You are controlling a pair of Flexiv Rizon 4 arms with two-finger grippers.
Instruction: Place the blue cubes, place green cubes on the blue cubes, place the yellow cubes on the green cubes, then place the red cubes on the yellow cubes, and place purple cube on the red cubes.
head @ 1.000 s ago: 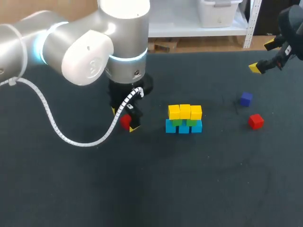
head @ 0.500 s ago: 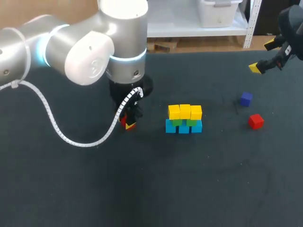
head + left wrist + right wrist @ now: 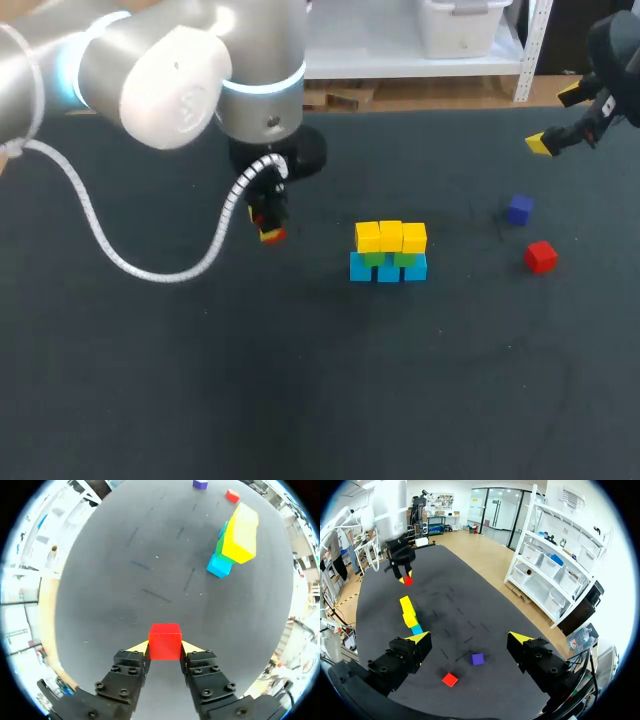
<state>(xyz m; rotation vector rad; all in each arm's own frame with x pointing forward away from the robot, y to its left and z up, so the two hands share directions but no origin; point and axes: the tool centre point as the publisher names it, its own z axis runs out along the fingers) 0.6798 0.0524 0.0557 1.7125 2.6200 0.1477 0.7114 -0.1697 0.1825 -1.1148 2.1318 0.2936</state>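
Red cube (image 3: 165, 639) sits gripped between the yellow tips of the left tool (image 3: 165, 649), with the stack (image 3: 235, 535) well ahead of it. Right tool (image 3: 470, 639) hangs open, with a loose red cube (image 3: 450, 679) and the purple cube (image 3: 478, 658) ahead of it on the bench (image 3: 470, 607).

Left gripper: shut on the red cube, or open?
Shut: on the left gripper, both yellow fingertips press the red cube from opposite sides.

L tool (image 3: 165, 648) clamps red cube (image 3: 165, 640); R tool (image 3: 470, 637) spread wide.
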